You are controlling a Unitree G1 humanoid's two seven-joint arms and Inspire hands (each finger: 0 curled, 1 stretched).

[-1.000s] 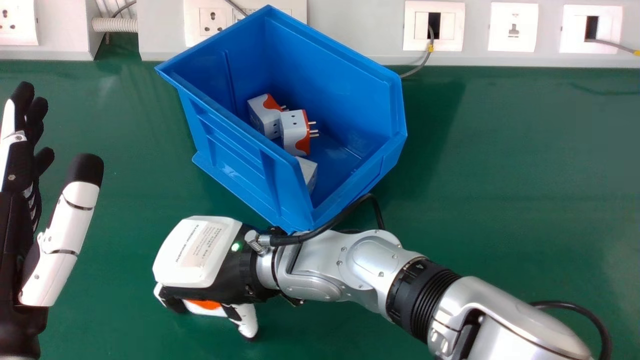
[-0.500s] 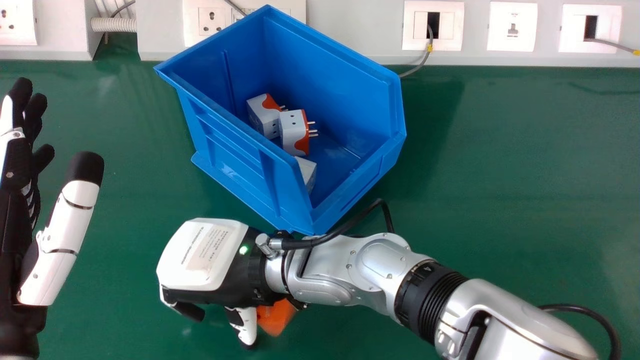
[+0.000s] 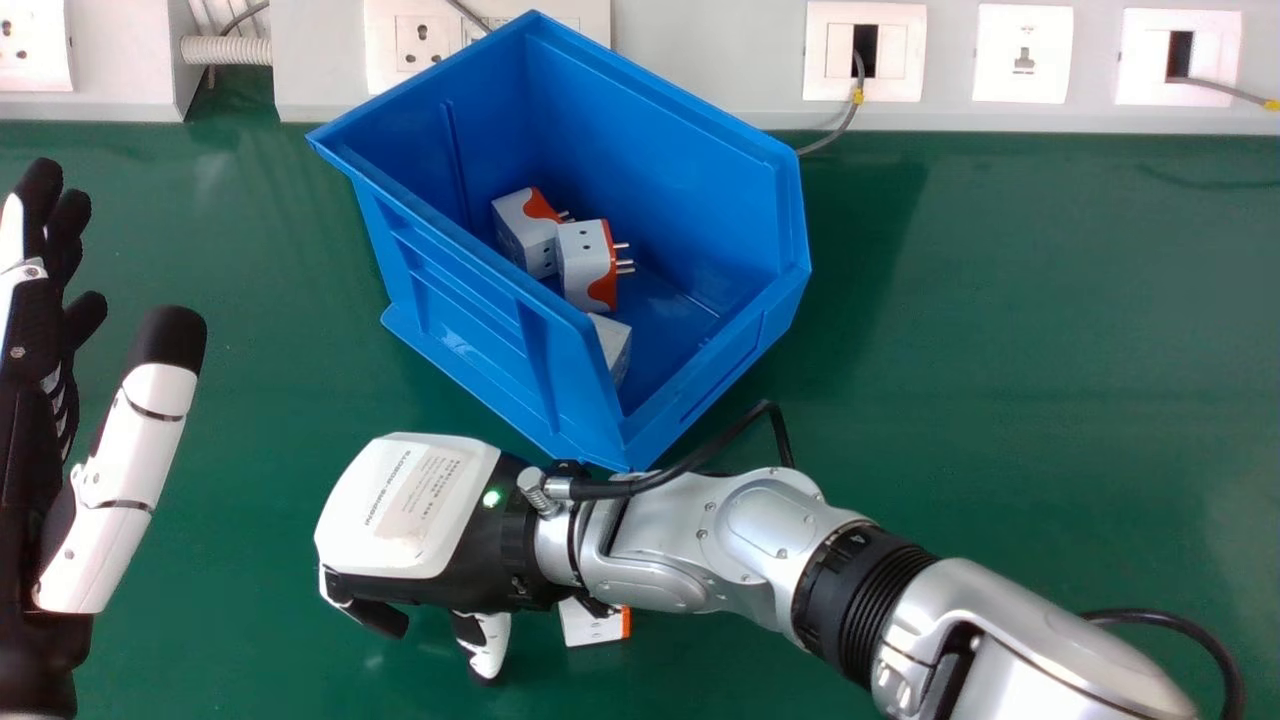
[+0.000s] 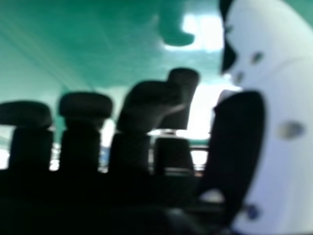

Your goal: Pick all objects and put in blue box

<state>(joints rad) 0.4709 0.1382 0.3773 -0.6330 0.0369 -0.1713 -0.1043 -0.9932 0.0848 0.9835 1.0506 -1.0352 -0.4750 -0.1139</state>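
The right hand [image 3: 400,520] is closed, holding nothing. Beside its wrist, 1 plug adapter [image 3: 592,624] lies on the worktop [image 3: 1000,400]; 2 pinned adapters [image 3: 586,262] and 1 partly hidden white block [image 3: 612,345] sit inside the blue box [image 3: 455,320]. The left hand [image 3: 125,470] is open.

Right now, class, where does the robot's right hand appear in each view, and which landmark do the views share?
Head view: the right hand is left of centre, below the blue box.
Right hand view: its fingertips in the foreground, thumb beside them.
Shared landmark: green table.
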